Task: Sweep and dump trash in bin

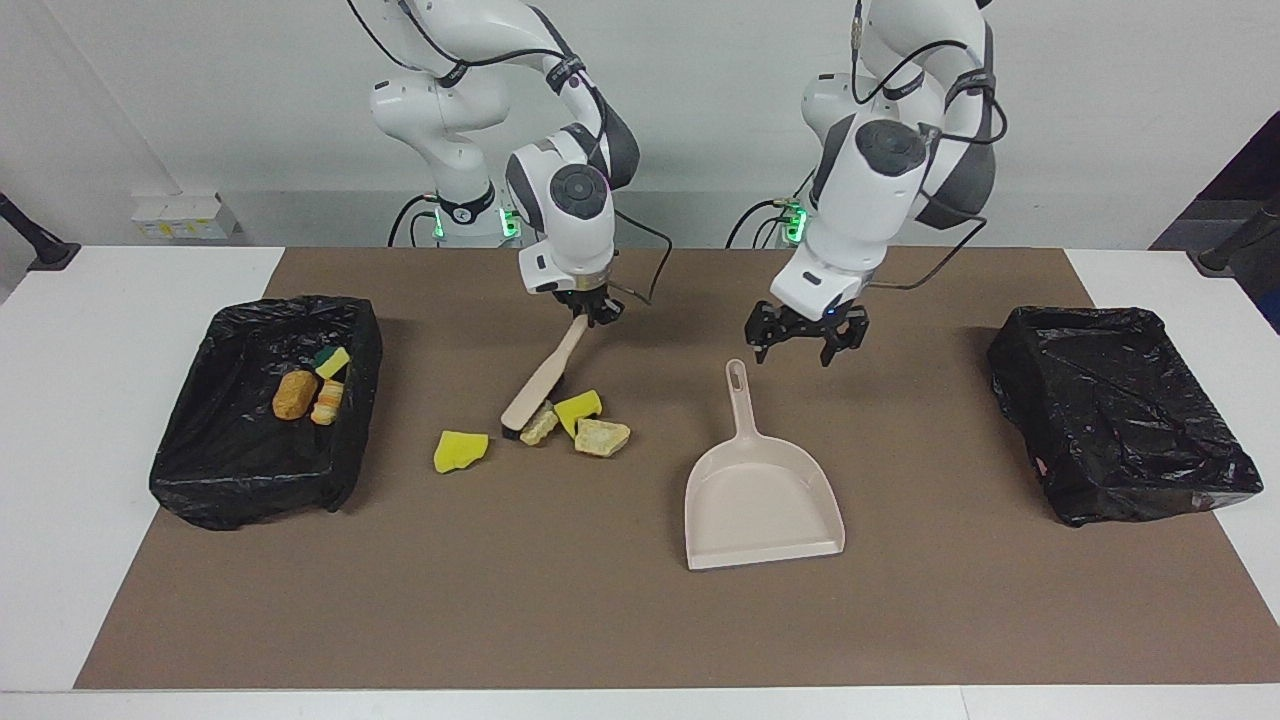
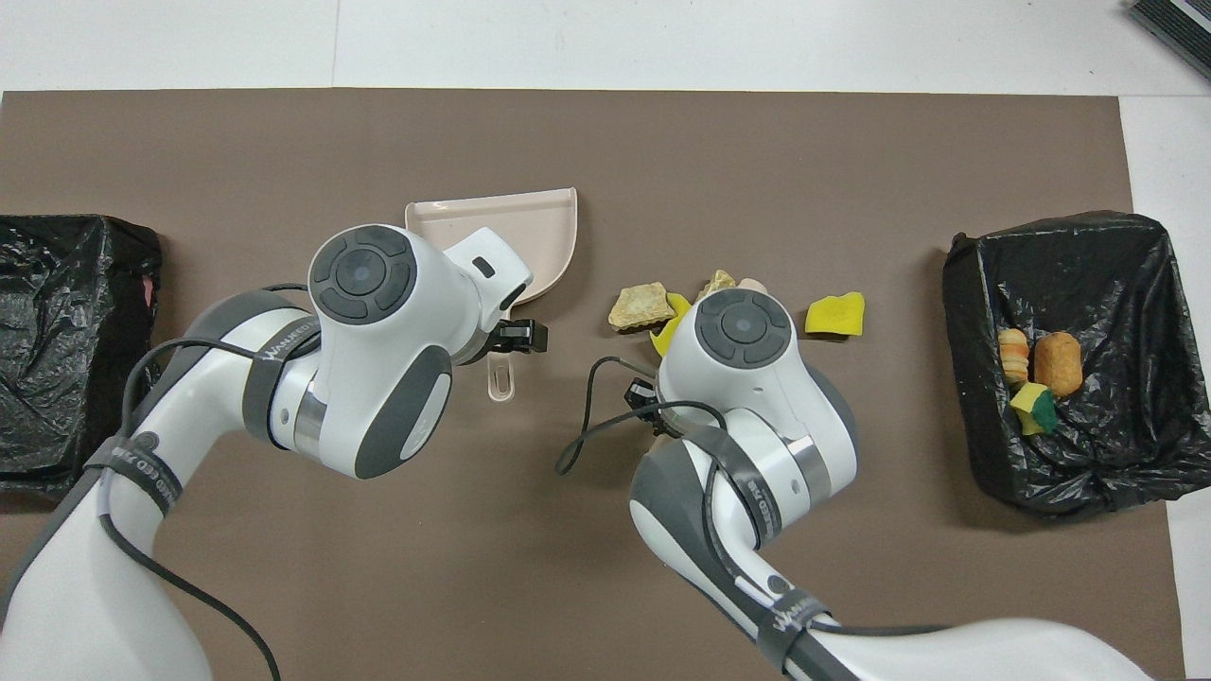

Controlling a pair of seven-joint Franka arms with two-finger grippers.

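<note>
My right gripper (image 1: 595, 312) is shut on the handle of a beige brush (image 1: 540, 385), whose bristles rest on the mat. Against the bristles lies trash: a tan lump (image 1: 540, 427), a yellow sponge piece (image 1: 578, 408) and another tan lump (image 1: 602, 437). A second yellow sponge piece (image 1: 460, 450) lies apart, toward the right arm's end. The beige dustpan (image 1: 760, 495) lies flat with its handle pointing at the robots. My left gripper (image 1: 806, 345) hangs open just above that handle's end. In the overhead view my right wrist hides the brush.
A black-lined bin (image 1: 240, 490) at the right arm's end holds an orange lump (image 1: 294, 394), a striped lump (image 1: 327, 402) and a green-backed sponge (image 1: 332, 361). Another black-lined bin (image 1: 1120, 420) stands at the left arm's end. A brown mat (image 1: 560, 600) covers the table.
</note>
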